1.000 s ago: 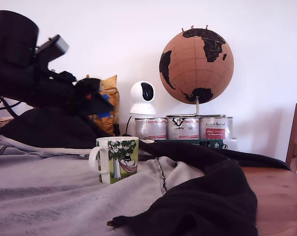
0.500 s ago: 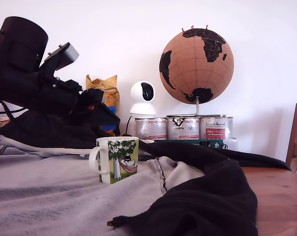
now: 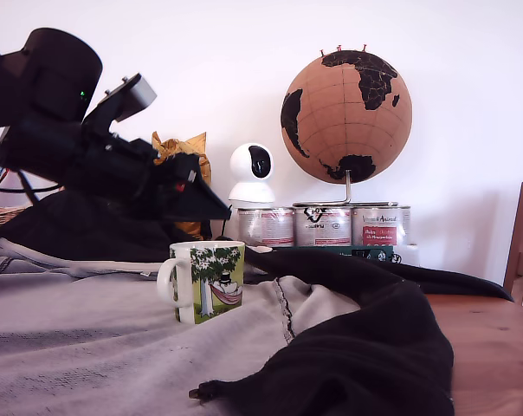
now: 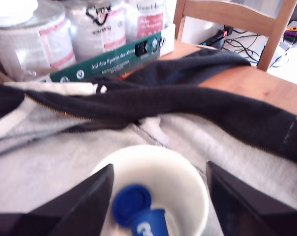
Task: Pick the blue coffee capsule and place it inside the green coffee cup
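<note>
The gripper [image 3: 216, 208] has advanced over the one green coffee cup [image 3: 208, 280], jaws wide; one blue coffee capsule [image 4: 138, 212] lies inside; three cans [image 3: 323, 225] behind.

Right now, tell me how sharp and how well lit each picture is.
Exterior view: bright white wall; the black gripper reads as a dark, detail-poor shape, while the green-printed white mug is sharp. Wrist view: the blue plastic capsule and the mug's rim are reasonably sharp; the silver tin cans glare.
</note>
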You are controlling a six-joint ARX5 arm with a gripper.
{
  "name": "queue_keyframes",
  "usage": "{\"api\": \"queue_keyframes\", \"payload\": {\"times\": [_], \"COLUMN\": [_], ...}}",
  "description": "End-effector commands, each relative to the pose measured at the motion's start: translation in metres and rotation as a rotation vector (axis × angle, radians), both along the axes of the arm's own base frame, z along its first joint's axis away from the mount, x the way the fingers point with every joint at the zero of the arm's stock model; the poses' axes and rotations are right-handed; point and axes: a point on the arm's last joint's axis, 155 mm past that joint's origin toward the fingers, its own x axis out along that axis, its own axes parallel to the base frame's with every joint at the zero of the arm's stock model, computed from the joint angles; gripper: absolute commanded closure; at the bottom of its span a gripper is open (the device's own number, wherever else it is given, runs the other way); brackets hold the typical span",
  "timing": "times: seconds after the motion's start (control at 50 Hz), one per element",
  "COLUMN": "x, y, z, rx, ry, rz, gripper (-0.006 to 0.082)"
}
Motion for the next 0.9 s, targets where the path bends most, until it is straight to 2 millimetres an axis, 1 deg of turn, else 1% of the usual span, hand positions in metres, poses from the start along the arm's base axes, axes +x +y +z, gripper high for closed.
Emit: {"api": "queue_keyframes", "payload": {"times": [0.0,0.14,0.2,0.26,0.46,0.52,0.56,0.58,0.68,0.88], "x": [0.003,0.006,0.008,0.009,0.009,0.007,0.006,0.005,0.001,-0.014], "y": [-0.001,0.012,0.022,0.035,0.082,0.095,0.104,0.108,0.130,0.170], "z": [0.023,0.040,0.042,0.048,0.064,0.069,0.074,0.076,0.091,0.115], "rx": [-0.013,0.034,0.068,0.091,0.147,0.157,0.153,0.152,0.127,0.087], "ry": [-0.050,-0.102,-0.102,-0.101,-0.075,-0.068,-0.064,-0.063,-0.056,-0.040], "rz": [0.002,0.050,0.086,0.135,0.278,0.315,0.339,0.349,0.417,0.522], "gripper": [0.0214,0.0215,0.0246,0.0318,0.0669,0.0746,0.0778,0.0791,0.0791,0.0791]}}
